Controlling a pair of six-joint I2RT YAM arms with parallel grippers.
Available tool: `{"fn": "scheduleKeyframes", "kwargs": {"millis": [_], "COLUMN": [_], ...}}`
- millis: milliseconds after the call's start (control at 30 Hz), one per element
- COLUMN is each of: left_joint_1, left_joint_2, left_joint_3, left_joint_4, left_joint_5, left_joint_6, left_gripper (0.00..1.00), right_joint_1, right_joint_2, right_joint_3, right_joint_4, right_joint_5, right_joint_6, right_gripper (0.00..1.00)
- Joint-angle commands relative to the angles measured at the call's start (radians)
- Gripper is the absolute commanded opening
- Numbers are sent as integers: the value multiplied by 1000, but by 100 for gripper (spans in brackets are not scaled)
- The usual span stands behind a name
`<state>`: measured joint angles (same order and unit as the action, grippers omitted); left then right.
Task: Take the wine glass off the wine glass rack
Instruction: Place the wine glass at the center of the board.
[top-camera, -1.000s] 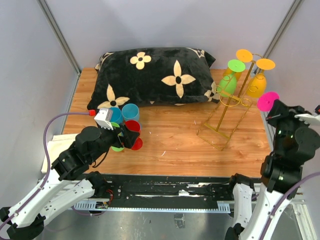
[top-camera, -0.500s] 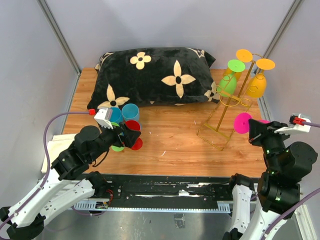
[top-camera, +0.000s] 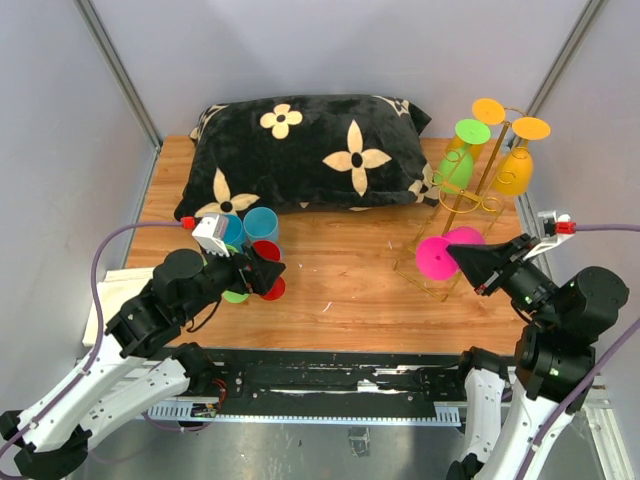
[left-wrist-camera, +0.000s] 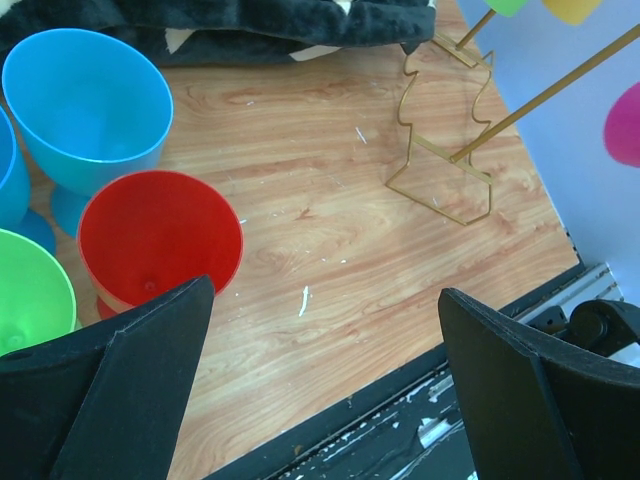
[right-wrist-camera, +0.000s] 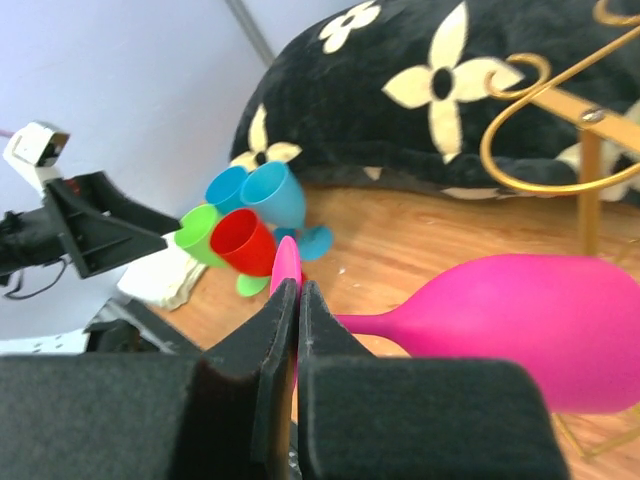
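Note:
My right gripper (top-camera: 466, 264) is shut on the flat foot of a pink wine glass (top-camera: 436, 257). The glass hangs on its side, free of the hooks, low in front of the gold wine glass rack (top-camera: 476, 196) and over its wire base. In the right wrist view the fingers pinch the foot edge-on at the gripper (right-wrist-camera: 298, 298), and the pink bowl (right-wrist-camera: 520, 325) points right beneath a curled gold hook (right-wrist-camera: 535, 135). A green glass (top-camera: 456, 166) and a yellow glass (top-camera: 513, 170) hang upside down on the rack. My left gripper (left-wrist-camera: 325, 292) is open over bare wood.
A black flowered pillow (top-camera: 305, 150) fills the back of the table. Blue, red and green cups (top-camera: 256, 250) cluster at the left, right by the left gripper (top-camera: 264, 276). The red cup (left-wrist-camera: 158, 240) and the rack's base (left-wrist-camera: 440, 170) show in the left wrist view. Grey walls close in both sides.
My right arm has swung left and down with the pink glass, from the right of the rack to in front of its base. The left arm has barely moved.

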<state>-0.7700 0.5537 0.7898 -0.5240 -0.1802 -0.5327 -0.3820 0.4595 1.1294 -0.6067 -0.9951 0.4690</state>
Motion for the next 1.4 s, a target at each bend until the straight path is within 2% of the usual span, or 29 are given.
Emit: {"fn": "scheduleKeyframes", "kwargs": {"millis": [0,67,200,300,400,500,733,867,967,1200,1367], "left_joint_1": [-5,-5,-5,-4,-5,-5,-5,-5,-5,-5,-4], "left_joint_2": [9,18,49,62,65,76,84,73,73,121,171], "left_joint_3": [12,-5,-13,-18,-34,-39,-36,-58,-76,-100,-107], "left_joint_4": [64,90,122,151,209,259,294,333,365,444,488], "left_joint_5": [15,27,62,87,124,169,251,311,360,498,547], "left_joint_6": [-10,-12,-16,-17,-25,-38,-60,-71,-79,-69,-79], "left_gripper": [100,100,100,100,100,100,100,100,99,93,87], "right_joint_1": [8,18,25,50,116,288,891,1081,1135,1160,1162], "right_joint_2": [-12,3,38,35,47,73,166,278,360,442,433], "right_joint_3": [-106,-168,-193,-218,-246,-276,-335,-344,-370,-432,-453], "right_joint_4": [212,232,115,158,182,245,455,523,679,964,1033], "right_joint_5": [-239,-279,-306,-315,-263,-143,246,473,529,525,525], "right_joint_6": [130,127,15,31,38,48,-71,-128,-71,49,72], "right_gripper": [1,1,1,1,1,1,1,1,1,1,1]}}
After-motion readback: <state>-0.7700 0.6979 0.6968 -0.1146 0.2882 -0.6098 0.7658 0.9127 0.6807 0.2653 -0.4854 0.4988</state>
